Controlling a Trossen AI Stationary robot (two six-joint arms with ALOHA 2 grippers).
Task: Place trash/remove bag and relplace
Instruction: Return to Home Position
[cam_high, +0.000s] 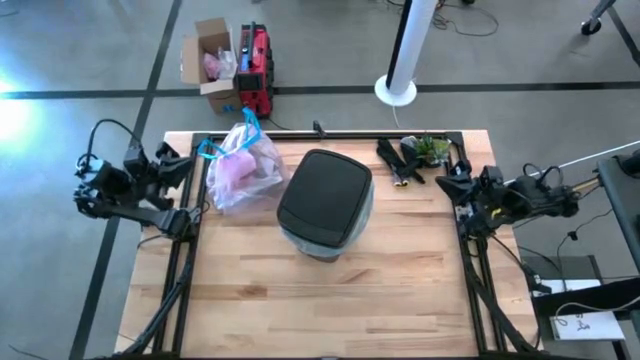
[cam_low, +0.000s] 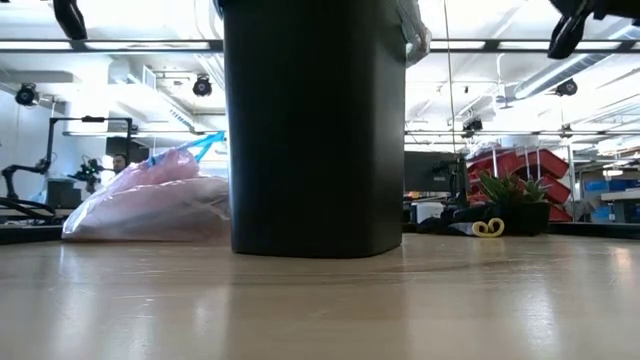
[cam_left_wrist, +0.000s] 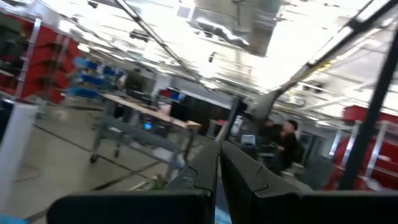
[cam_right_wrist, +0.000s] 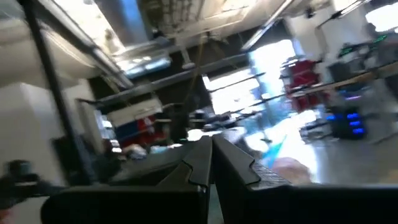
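Just ease the left gripper (cam_left_wrist: 219, 149) and right gripper (cam_right_wrist: 210, 142), both pinched together and empty, home slow and high by the table's (cam_high: 300, 300) side edges, steering clear of the stuffed pink bag (cam_high: 240, 168) by the far left corner and the closed bin (cam_high: 325, 198) mid-table.

Overhead looks down, low looks level — both share the bin (cam_high: 325, 200); 2 wrist cameras face roomward.

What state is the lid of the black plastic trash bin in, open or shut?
Shut: from above, the dark lid lies flat across the upright black plastic trash bin, hiding its inside.
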